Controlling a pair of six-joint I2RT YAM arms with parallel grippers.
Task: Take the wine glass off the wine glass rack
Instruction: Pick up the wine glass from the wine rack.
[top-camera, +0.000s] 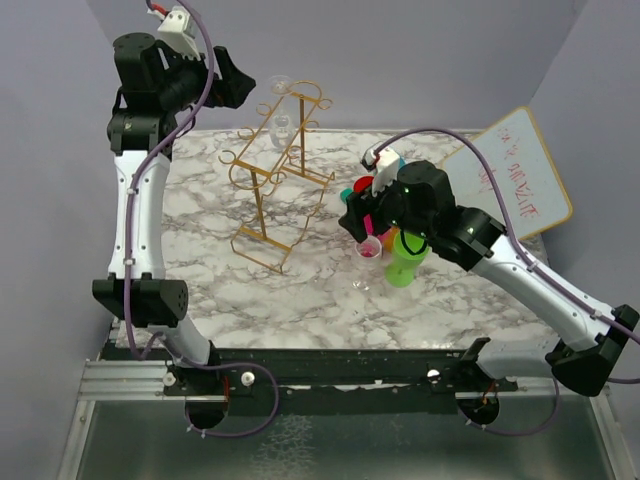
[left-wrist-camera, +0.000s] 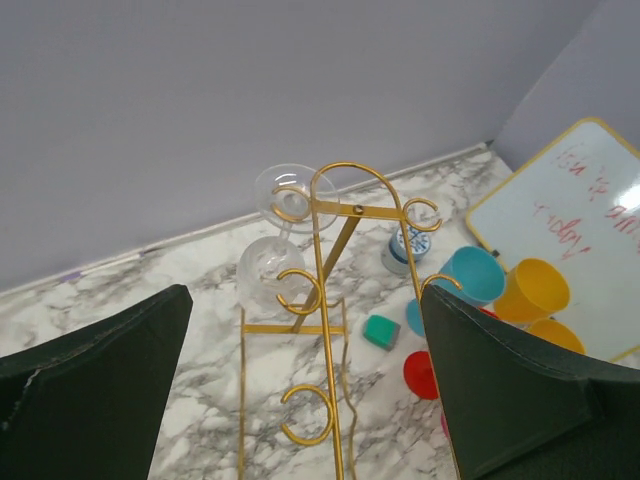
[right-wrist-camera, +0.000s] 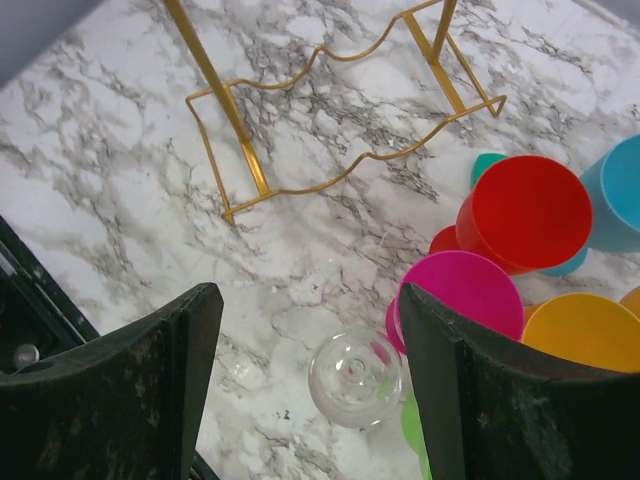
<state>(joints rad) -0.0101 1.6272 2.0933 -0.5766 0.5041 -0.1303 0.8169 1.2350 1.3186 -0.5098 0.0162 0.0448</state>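
- The right gripper (right-wrist-camera: 308, 300) hangs well above the middle right of the table (top-camera: 230, 290), jaws wide and empty. It is well apart from the rack, so I judge it is parked out of the other arm's way.
- Straight under it stands a clear glass (right-wrist-camera: 355, 378), upright and just beside the pink cup (right-wrist-camera: 465, 300). Seen from above, I cannot tell whether it has a stem.
- A red cup (right-wrist-camera: 525, 210), a blue cup (right-wrist-camera: 620, 190) and a yellow cup (right-wrist-camera: 580, 330) crowd together to the right, leaving the rack's side free.
- The rack (top-camera: 275, 170) stands mid-table on its open wire base, its hooked arms rising toward the far wall.
- The wine glass (left-wrist-camera: 270, 272) is on the rack, hanging upside down from the top far hook, its foot caught in the curl so the bowl dangles beneath.
- The left gripper (left-wrist-camera: 305, 300) is raised high at the far left, level with the rack's top, jaws spread wide and holding nothing. It faces the glass but does not touch it, and seems lined up to reach in.
- A whiteboard (top-camera: 520, 180) leans at the far right.
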